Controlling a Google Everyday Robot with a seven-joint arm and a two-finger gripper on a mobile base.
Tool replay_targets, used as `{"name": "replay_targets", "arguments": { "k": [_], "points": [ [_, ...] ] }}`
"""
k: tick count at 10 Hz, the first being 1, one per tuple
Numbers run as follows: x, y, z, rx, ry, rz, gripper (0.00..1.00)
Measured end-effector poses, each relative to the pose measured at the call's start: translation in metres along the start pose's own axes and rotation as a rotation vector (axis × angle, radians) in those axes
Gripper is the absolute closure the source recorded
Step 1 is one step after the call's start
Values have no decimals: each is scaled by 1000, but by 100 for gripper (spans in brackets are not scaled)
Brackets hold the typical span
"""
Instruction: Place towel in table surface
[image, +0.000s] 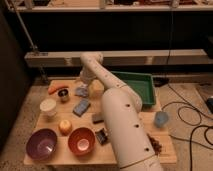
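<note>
Camera view is showing the wooden table (62, 156) from its near edge. A purple bowl (41, 144) is sitting at the near left corner, with an orange bowl (81, 141) just beside it. The white arm (125, 125) is rising from the near edge and bending toward the far left. A blue sponge (81, 107) is lying left of centre. Beyond it, the gripper (83, 84) is hanging right at a crumpled grey-blue towel (81, 92) near the far edge. Whether it is gripping the towel, I cannot tell. A green tray (137, 86) is occupying the far right corner.

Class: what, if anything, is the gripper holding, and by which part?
Cannot be told: the gripper hangs right above the greyish towel near the table's far edge.
</note>
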Motion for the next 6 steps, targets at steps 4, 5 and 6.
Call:
{"name": "replay_targets", "arguments": {
  "k": [4, 5, 6],
  "points": [
    [3, 0, 15, -30, -16, -20, 20],
    [3, 1, 17, -34, -22, -22, 20],
    [3, 1, 19, -35, -29, -23, 20]
  ]
}}
